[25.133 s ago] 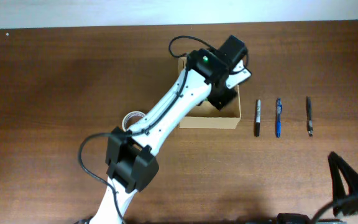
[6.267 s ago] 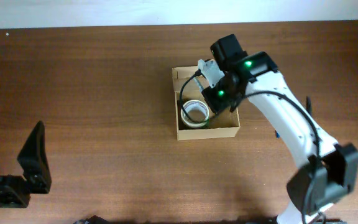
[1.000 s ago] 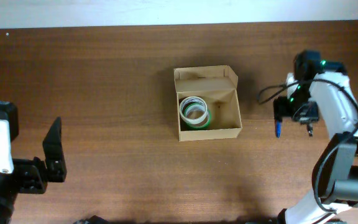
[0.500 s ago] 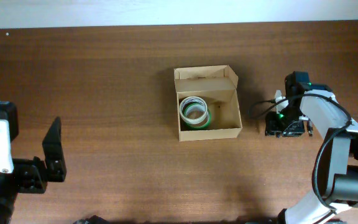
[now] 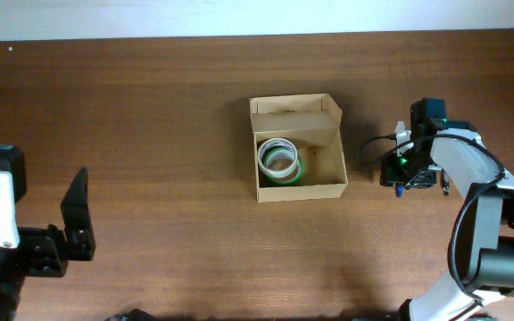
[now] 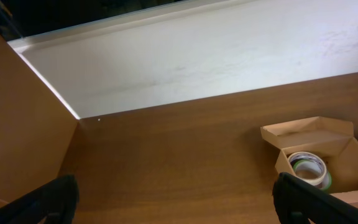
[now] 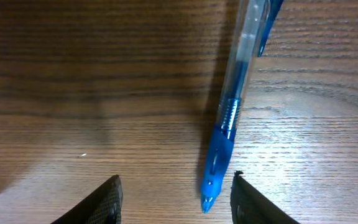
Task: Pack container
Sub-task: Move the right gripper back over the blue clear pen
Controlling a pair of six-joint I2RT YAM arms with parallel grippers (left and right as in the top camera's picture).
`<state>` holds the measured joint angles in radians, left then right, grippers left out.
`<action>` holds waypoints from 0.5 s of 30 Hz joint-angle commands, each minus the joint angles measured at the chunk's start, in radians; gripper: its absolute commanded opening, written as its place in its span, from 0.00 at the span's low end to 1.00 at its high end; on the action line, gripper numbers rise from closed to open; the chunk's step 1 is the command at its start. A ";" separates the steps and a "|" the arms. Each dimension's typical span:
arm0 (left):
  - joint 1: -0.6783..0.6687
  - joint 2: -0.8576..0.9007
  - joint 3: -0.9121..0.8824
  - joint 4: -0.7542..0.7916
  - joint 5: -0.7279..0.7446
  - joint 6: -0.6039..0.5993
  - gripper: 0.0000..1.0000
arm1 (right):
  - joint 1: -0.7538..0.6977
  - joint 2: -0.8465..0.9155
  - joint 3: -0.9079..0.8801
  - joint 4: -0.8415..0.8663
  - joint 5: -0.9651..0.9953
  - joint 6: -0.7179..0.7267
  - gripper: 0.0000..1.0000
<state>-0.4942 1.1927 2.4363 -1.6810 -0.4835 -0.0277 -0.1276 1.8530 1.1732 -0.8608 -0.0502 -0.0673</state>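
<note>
A few seconds ago my right arm was reaching into the small tan cardboard box (image 5: 302,191). It has since swung out to the right and come down over the blue-and-clear plastic ballpoint pen (image 7: 229,118). Over the last second it has only shifted a little along the pen. I read that as one drop-off finished and the next pick-up begun.

My right tool (image 7: 178,202) is about half open, with one finger on each side of the pen's blue tip end. Neither finger touches the pen, which lies flat on the brown wooden worktop (image 5: 150,107). Nothing is gripped yet.

The box sits mid-worktop, well apart from the pen, with its flap lid standing open at the far side. The white tape roll and a green one rest against the left wall. That leaves bare floor on the right, which looks like enough room for a pen laid lengthwise.

The black marker that once lay nearest the box has gone from the worktop. I cannot make out whether it is inside.

My left tool (image 6: 179,205) is also open and empty. It is pulled back at the left edge, and its camera looks across at the box.

I judge the packing partway done. The blue pen is next, and closing near the slim tip risks it rolling or pivoting in the grip.
</note>
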 commanded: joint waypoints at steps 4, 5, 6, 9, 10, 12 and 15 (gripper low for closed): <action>0.000 -0.003 -0.003 0.005 -0.011 -0.006 0.99 | -0.001 0.064 -0.005 0.005 0.036 -0.003 0.51; 0.000 -0.003 -0.003 0.005 -0.011 -0.006 0.99 | -0.004 0.068 -0.005 0.005 0.036 -0.003 0.50; 0.000 -0.003 -0.003 0.005 -0.011 -0.006 0.99 | -0.008 0.072 -0.005 0.005 0.036 -0.003 0.49; 0.000 -0.003 -0.003 0.005 -0.011 -0.006 1.00 | -0.026 0.082 -0.005 0.006 0.035 -0.003 0.48; 0.000 -0.003 -0.003 0.005 -0.011 -0.006 0.99 | -0.034 0.084 -0.005 0.006 0.035 -0.003 0.48; 0.000 -0.003 -0.003 0.006 -0.011 -0.006 0.99 | -0.051 0.085 -0.005 0.006 0.036 -0.003 0.48; 0.000 -0.003 -0.003 0.012 -0.011 -0.006 0.99 | -0.085 0.085 -0.005 0.006 0.036 -0.003 0.48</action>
<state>-0.4942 1.1927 2.4363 -1.6787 -0.4835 -0.0277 -0.1658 1.9076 1.1732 -0.8585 -0.0319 -0.0681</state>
